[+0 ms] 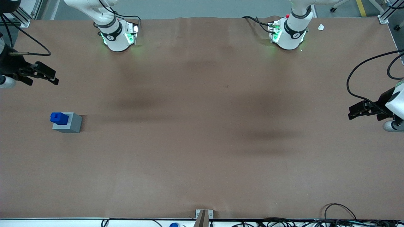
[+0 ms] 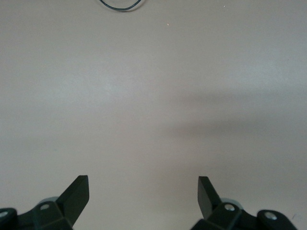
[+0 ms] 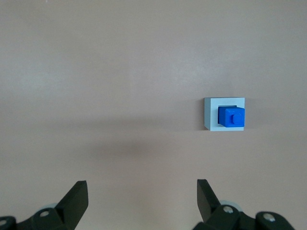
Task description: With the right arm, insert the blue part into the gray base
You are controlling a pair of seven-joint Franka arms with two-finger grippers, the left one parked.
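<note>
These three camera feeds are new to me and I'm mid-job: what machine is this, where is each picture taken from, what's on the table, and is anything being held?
Two white robot arms stand bolted to a brown table. One picture faces them from the front. The other two come from cameras on each arm's wrist, looking down past black fingers.

On the table sits a light gray cube-like base, toward the working arm's end. The small bright blue plastic block stands in the socket in its top face, its narrow stub pointing up; the working arm's wrist view shows the same pair, base and block.

The working arm's black two-finger gripper hangs farther from the front camera than the base, open, holding nothing. Its fingers are spread wide.
</note>
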